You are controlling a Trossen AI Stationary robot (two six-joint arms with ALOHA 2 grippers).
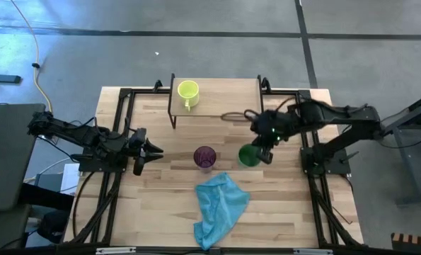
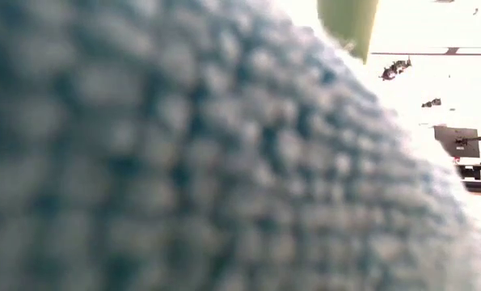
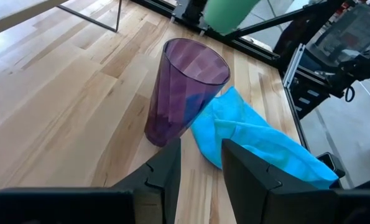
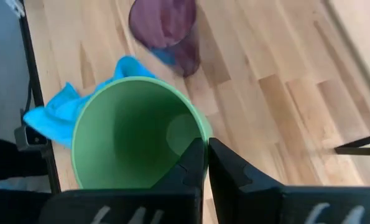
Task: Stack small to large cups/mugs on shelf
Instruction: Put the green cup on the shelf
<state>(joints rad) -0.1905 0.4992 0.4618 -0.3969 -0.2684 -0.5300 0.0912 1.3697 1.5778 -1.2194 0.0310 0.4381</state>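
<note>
The yellow-green mug [image 1: 187, 91] stands upright on the left part of the shelf [image 1: 224, 95] at the table's far side. The purple cup [image 1: 205, 156] stands upright on its base on the tabletop in front of the shelf; it also shows in the left wrist view [image 3: 181, 87]. My left gripper [image 1: 151, 151] is open and empty, level, just left of the purple cup, its fingers [image 3: 167, 168] pointing at it. My right gripper [image 1: 265, 151] is shut on the green cup [image 1: 249, 156], right of the purple cup. My right gripper pinches the green cup's wall at its rim [image 4: 203, 138], one finger [image 4: 191, 165] inside the cup and one outside. The fingers come from above on the cup's right side. The cup [image 2: 349, 24] is lifted clear of the table, mouth up and tilted.
A light blue cloth [image 1: 221, 205] lies crumpled on the table near the front edge, below the two cups; it fills nearly all of the low view [image 2: 183, 162]. Black frame rails [image 1: 118, 127] run along the table's left and right sides.
</note>
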